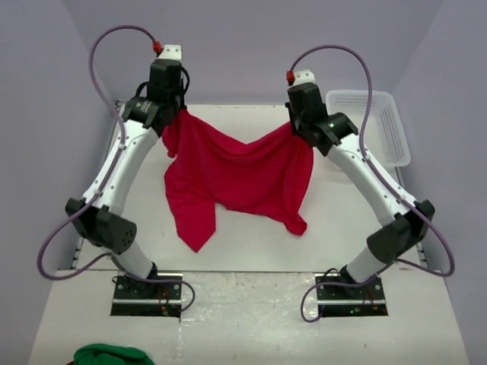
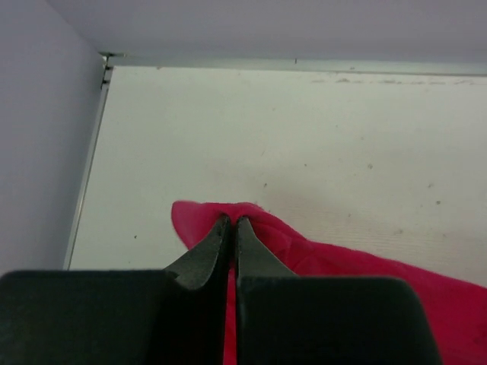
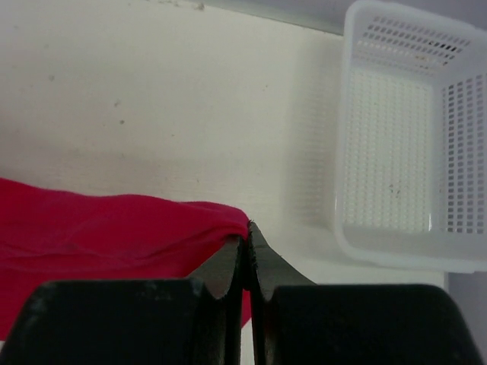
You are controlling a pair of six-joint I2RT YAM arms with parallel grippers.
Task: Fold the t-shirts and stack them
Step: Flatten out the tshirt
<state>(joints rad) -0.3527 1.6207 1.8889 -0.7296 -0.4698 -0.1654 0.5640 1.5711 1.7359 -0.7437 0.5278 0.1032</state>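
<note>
A plain red t-shirt (image 1: pixel 236 179) hangs between my two arms above the white table, sagging in the middle with its lower part draped toward the near side. My left gripper (image 1: pixel 176 115) is shut on the shirt's left upper corner; in the left wrist view red cloth (image 2: pixel 304 251) bunches around the closed fingertips (image 2: pixel 232 223). My right gripper (image 1: pixel 295 129) is shut on the right upper corner, where the right wrist view shows the cloth (image 3: pixel 114 228) pinched at the tips (image 3: pixel 247 230).
A white plastic mesh basket (image 1: pixel 380 125) stands at the back right, also seen as the basket (image 3: pixel 403 137) in the right wrist view. A green cloth (image 1: pixel 110 355) lies at the near left edge. Lilac walls enclose the table (image 1: pixel 251 251) on three sides.
</note>
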